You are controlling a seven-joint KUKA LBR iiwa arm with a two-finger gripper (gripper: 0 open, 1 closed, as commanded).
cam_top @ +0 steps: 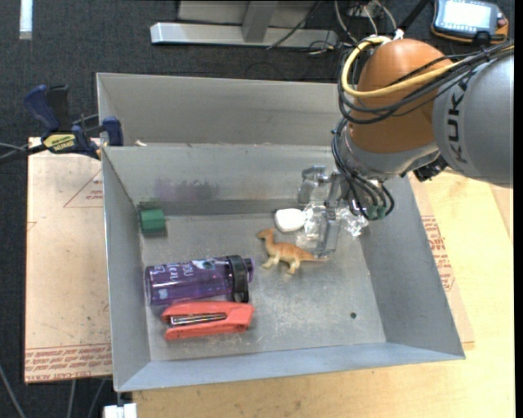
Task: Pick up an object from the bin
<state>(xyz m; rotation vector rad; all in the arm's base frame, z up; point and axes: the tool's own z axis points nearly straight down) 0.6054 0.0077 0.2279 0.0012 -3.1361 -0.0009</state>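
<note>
You have a grey metal bin (245,175) with sloping walls. Its floor is scuffed and dusted with pale specks, and a darker smear crosses the back wall. The arm (482,114) comes in from the right. Its orange cover (400,73), looped with cables, hangs over the bin's back right corner.

The gripper (321,233) is down inside the bin, right of centre. You cannot tell from this angle whether it is open or closed, and nothing can be seen held in it.

The biggest loose thing is a purple bottle (188,280) with a black cap. It lies on its side at the front left, cap toward the middle. A red stapler (208,317) lies just in front of it, alongside and touching or nearly so. Both are well apart from the gripper.

The nearest thing is a crumpled clear plastic piece right at the gripper's fingers, with two small things beside it. An orange toy animal (282,253) stands in the middle of the bin floor, its right end just beside the gripper's tip. A white rounded lump (288,219) lies just behind the toy, close against the gripper's left side. Nothing lies on top of either. The clear plastic also shows just right of the gripper, and the bin floor in front is bare but for a small dark speck.

A small green block (152,220) sits alone at the foot of the left wall, far from the gripper.

Outside the bin you see dark floor (49,49) and loose black leads (359,16) at the top.
</note>
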